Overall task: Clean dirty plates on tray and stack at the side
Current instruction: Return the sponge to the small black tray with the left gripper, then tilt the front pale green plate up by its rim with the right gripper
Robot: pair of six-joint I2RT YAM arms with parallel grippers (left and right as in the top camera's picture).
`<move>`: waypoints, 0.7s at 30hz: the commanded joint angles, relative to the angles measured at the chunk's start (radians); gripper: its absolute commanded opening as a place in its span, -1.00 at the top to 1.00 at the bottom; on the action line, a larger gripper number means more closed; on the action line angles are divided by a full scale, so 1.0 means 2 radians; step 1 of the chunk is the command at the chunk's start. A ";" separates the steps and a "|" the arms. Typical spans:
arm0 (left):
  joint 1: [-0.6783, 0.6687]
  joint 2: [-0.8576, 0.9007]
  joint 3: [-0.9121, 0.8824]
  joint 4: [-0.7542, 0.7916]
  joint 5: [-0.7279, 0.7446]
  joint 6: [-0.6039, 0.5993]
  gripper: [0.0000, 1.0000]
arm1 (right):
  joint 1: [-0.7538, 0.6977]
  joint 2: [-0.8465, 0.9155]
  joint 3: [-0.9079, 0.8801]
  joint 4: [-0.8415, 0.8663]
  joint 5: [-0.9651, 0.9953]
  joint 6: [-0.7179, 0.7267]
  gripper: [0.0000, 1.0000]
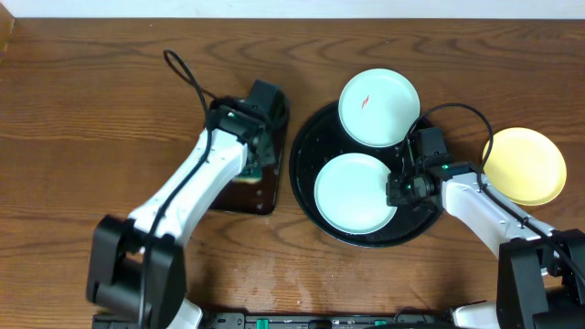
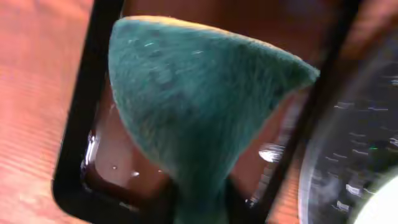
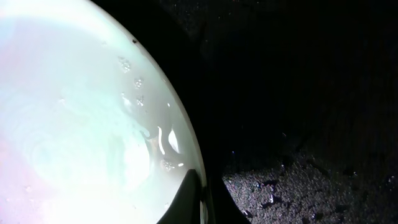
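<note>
The round black tray (image 1: 311,187) sits at the table's middle. A wet white plate (image 1: 355,192) lies in it at the front; in the right wrist view (image 3: 81,124) it shows droplets. A second white plate (image 1: 378,108) with a red smear rests on the tray's far rim. A pale yellow plate (image 1: 525,165) lies on the table at the right. My right gripper (image 1: 399,190) is shut on the front white plate's right rim (image 3: 198,199). My left gripper (image 1: 258,163) is letting go of a teal sponge (image 2: 199,106) over the small rectangular dark tray (image 2: 78,180).
The small rectangular dark tray (image 1: 256,196) lies just left of the round tray, with liquid in its bottom. A black cable (image 1: 187,78) loops behind the left arm. The table's far edge runs along the top of the overhead view.
</note>
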 commanded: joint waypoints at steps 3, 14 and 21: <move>0.023 0.016 -0.006 0.002 0.016 0.006 0.01 | 0.001 -0.029 -0.010 -0.012 0.021 -0.022 0.98; 0.026 -0.095 0.009 -0.011 0.038 0.006 -0.45 | 0.006 -0.179 0.003 -0.054 0.054 -0.027 0.97; 0.026 -0.135 0.009 -0.011 0.038 0.006 -0.62 | 0.070 -0.284 0.003 -0.048 0.202 -0.048 0.97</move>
